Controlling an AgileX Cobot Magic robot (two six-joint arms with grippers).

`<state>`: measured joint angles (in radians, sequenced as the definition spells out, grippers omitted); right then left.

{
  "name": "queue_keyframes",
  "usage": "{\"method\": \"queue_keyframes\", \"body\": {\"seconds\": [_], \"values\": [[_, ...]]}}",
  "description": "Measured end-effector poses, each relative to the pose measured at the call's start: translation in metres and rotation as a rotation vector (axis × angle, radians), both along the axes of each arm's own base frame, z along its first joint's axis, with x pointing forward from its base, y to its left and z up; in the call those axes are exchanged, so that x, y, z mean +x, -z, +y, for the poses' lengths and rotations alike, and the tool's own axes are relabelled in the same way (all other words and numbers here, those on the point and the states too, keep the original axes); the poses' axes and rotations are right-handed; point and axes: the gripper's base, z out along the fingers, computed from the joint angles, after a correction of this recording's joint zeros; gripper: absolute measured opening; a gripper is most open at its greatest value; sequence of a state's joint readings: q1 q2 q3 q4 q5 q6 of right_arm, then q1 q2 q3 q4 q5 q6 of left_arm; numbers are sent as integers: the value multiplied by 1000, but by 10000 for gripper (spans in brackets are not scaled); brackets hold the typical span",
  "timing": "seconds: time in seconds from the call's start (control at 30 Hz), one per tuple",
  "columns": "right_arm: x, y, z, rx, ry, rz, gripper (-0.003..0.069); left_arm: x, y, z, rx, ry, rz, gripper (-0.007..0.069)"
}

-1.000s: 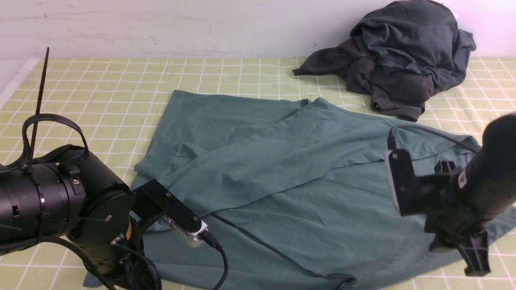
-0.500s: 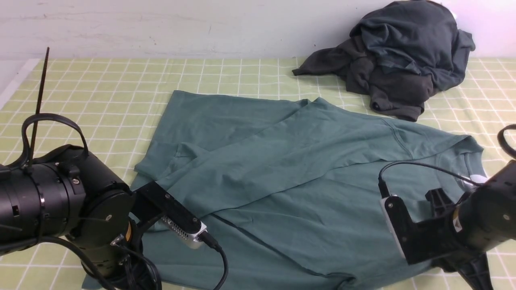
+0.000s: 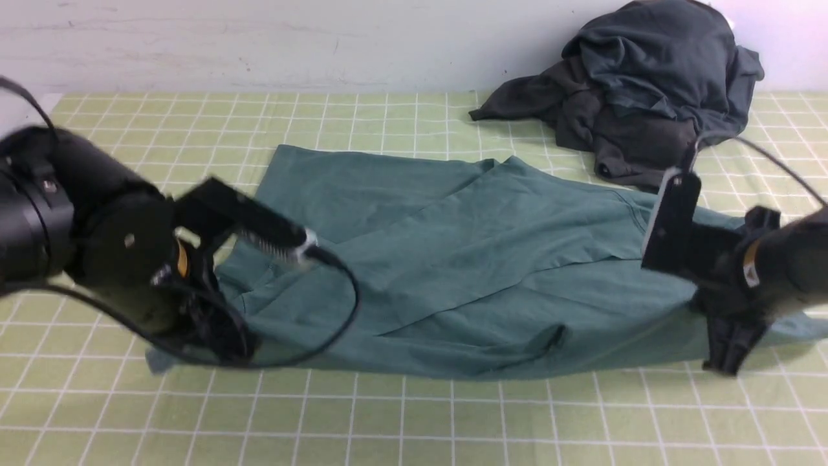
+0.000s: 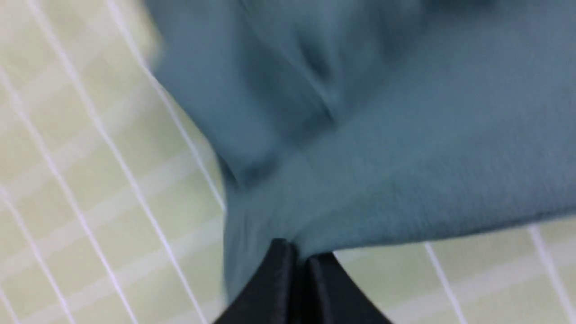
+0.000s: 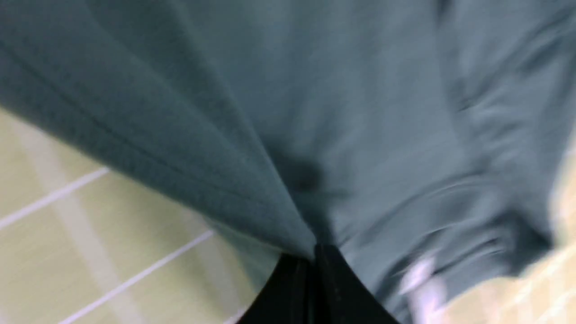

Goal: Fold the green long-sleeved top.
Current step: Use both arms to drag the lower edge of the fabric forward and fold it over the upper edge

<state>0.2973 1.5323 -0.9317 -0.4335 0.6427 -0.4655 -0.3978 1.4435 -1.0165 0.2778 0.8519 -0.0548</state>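
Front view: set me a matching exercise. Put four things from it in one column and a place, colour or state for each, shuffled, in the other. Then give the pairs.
Things
1. green top
2. dark clothes heap
3. left hand
4. checked cloth

Place, colour or state
A. yellow-green with white lines
B. crumpled at the far right
C. shut on a bunched edge of fabric
D. lying across the middle, pinched at both ends

Pairs: 1-D, 2-B, 3-C, 4-A
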Motion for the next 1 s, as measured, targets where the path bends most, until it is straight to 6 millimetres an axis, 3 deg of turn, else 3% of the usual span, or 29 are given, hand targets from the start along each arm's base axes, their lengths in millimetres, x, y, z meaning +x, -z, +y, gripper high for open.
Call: {"method": "queue_keyframes", "body": {"seconds": [0.03, 0.13, 0.2, 0.23, 0.3, 0.37, 0.4, 0.53, 0.67, 0.77, 0.8, 0.83, 0.93, 1.0], "values": [[20, -14, 0, 29, 19, -86, -3, 22, -15, 3, -35, -28, -86, 3], [57, -27, -3, 73, 52, -184, -3, 66, -39, 8, -79, -68, -218, 6], [70, -28, -4, 84, 64, -206, -3, 85, -39, 9, -84, -81, -244, 6], [90, -26, -6, 94, 81, -224, -3, 113, -40, 10, -91, -98, -279, 6], [110, -20, -6, 92, 91, -229, -3, 139, -40, 11, -94, -113, -309, 6], [135, -8, -7, 84, 97, -233, -3, 168, -32, 10, -98, -128, -324, 6], [136, -11, -7, 86, 97, -241, -3, 173, -26, 9, -97, -131, -315, 6], [181, 22, -12, 108, 156, -236, 19, 231, 11, 4, -120, -180, -330, 12], [201, 39, -16, 164, 240, -244, 93, 259, 39, 8, -131, -220, -330, 74], [214, 44, -23, 250, 405, -245, 227, 282, 61, 16, -138, -254, -345, 264], [214, 44, -23, 250, 405, -245, 227, 283, 59, 17, -140, -256, -353, 288], [215, 37, -26, 294, 510, -242, 281, 288, 61, 20, -141, -262, -366, 368], [212, 24, -21, 337, 598, -218, 290, 289, 51, 23, -141, -278, -374, 478], [205, 20, -6, 358, 582, -110, 213, 285, 37, 23, -134, -286, -358, 501]]}}
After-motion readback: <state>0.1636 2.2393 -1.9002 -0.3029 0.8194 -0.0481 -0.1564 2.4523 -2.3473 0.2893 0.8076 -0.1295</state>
